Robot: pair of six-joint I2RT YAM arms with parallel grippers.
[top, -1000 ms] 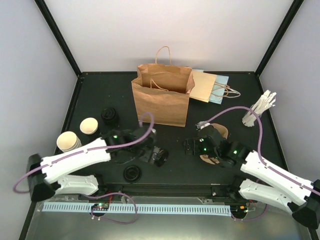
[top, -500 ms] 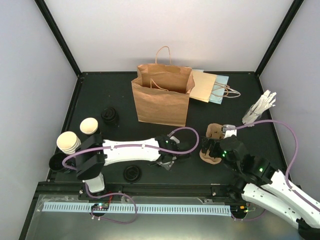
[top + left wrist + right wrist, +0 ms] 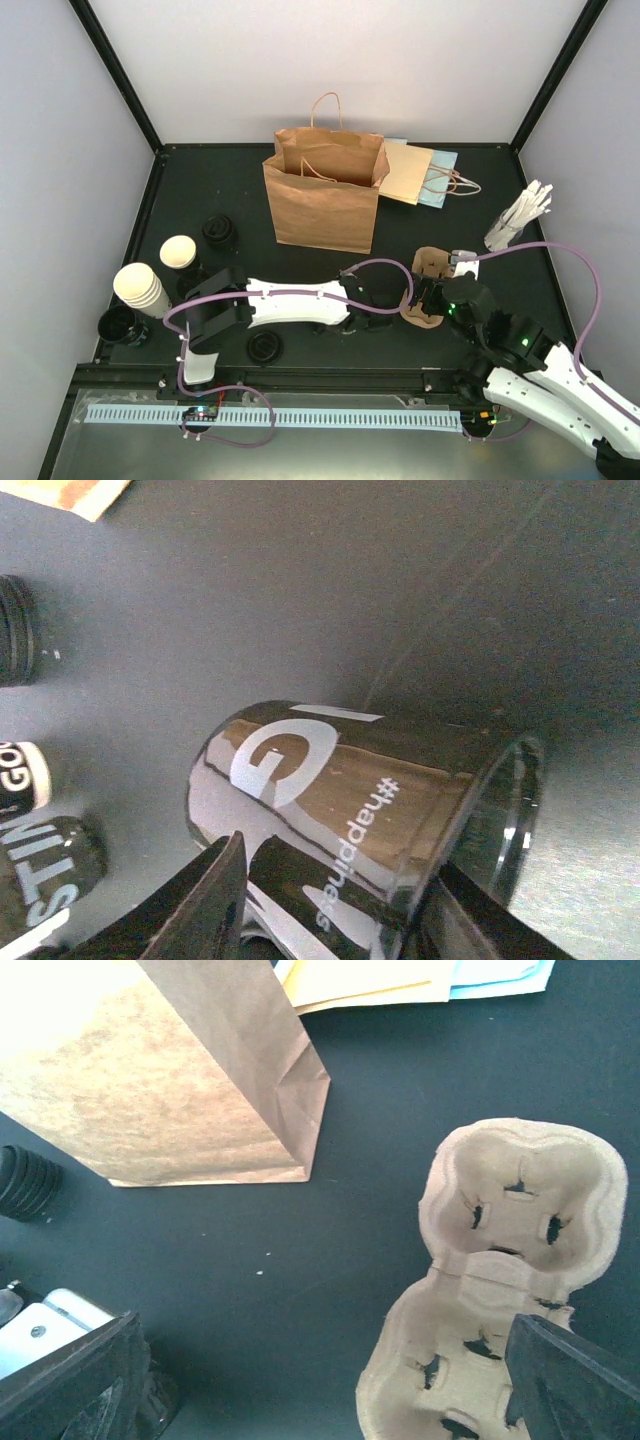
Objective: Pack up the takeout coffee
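Observation:
A takeout coffee cup (image 3: 340, 780) with a glossy black printed sleeve lies on its side on the table. My left gripper (image 3: 338, 865) has a finger pressed against each side of it. In the top view, that gripper (image 3: 372, 308) reaches far right and hides the cup. Two more black printed cups (image 3: 25, 780) show at the left wrist view's left edge. My right gripper (image 3: 320, 1390) is open with table and part of a cup carrier between its fingers. Its right finger (image 3: 570, 1380) overlaps the brown pulp cup carrier (image 3: 520, 1210). From above, this gripper (image 3: 425, 298) sits over the carrier.
An open brown paper bag (image 3: 322, 195) stands at the back, flat bags (image 3: 425, 175) behind it. Stacked cream cups (image 3: 140, 287) and a single one (image 3: 178, 250) stand at left. Black lids (image 3: 263, 347) lie around. A holder of white sticks (image 3: 520, 218) is at right.
My left arm swept right across the table to beside the carrier, and its jaws narrowed onto the cup. The right arm drew back, its gripper staying open at the carrier.

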